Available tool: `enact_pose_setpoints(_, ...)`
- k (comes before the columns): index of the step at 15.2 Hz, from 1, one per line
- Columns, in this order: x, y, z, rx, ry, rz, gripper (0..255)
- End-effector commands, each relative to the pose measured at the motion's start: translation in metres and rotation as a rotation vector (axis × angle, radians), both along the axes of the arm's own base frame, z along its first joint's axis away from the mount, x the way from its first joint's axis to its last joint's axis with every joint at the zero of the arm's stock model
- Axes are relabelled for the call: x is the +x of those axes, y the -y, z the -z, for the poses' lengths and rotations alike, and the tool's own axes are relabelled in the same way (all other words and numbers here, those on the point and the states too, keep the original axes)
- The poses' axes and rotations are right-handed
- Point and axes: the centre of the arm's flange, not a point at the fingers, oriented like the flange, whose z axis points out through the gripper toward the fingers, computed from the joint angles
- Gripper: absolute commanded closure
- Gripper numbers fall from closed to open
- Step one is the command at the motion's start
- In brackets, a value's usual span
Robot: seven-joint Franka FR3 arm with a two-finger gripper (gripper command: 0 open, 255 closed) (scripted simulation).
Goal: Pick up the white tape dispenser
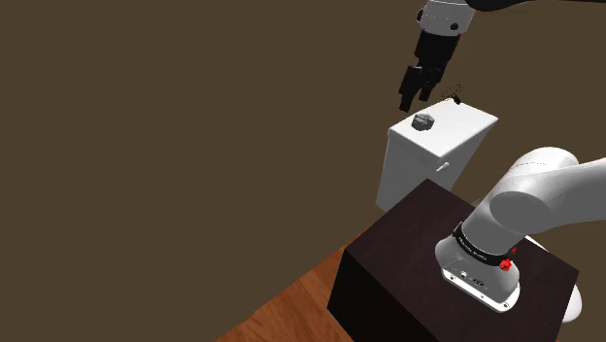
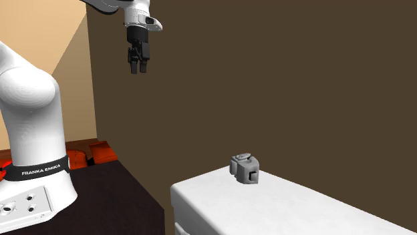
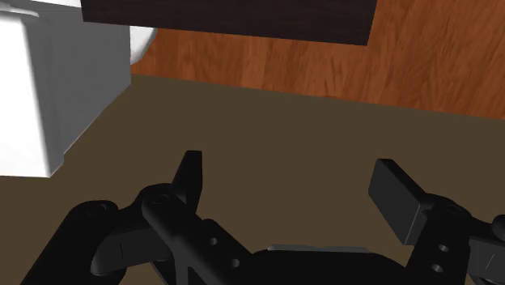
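Gripper (image 1: 417, 100) (image 2: 138, 69) (image 3: 290, 170), all black with two fingers, hangs high off to one side of white box-shaped cabinet (image 1: 427, 160) (image 2: 281, 207), fingers apart and clasping nothing. Small grey tape dispenser (image 1: 423, 121) (image 2: 245, 169) sits on cabinet top, well apart from gripper. Dark brown box stand (image 1: 408, 262) just beside cabinet.

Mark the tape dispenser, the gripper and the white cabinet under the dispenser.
Grey tape dispenser (image 2: 244, 168): second exterior view, on its front face.
Gripper (image 2: 138, 70): second exterior view, midway between its fingertips.
White cabinet (image 2: 301, 207): second exterior view, on its bare top.
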Motion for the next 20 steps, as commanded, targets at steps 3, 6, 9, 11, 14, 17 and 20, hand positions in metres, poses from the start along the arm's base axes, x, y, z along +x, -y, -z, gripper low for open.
enact_pose_setpoints(3, -0.002, 0.023, 0.012, 0.001, 0.003, -0.038, 0)
enact_pose_setpoints(6, -0.003, 0.058, 0.031, 0.002, 0.008, -0.095, 0)
enact_pose_setpoints(9, -0.001, 0.093, 0.050, 0.003, 0.012, -0.151, 0)
enact_pose_setpoints(11, 0.001, 0.116, 0.062, 0.003, 0.016, -0.189, 0)
enact_pose_setpoints(14, 0.005, 0.151, 0.081, 0.004, 0.020, -0.246, 0)
enact_pose_setpoints(17, 0.012, 0.185, 0.100, 0.005, 0.025, -0.303, 0)
enact_pose_setpoints(20, 0.021, 0.219, 0.118, 0.006, 0.030, -0.359, 0)
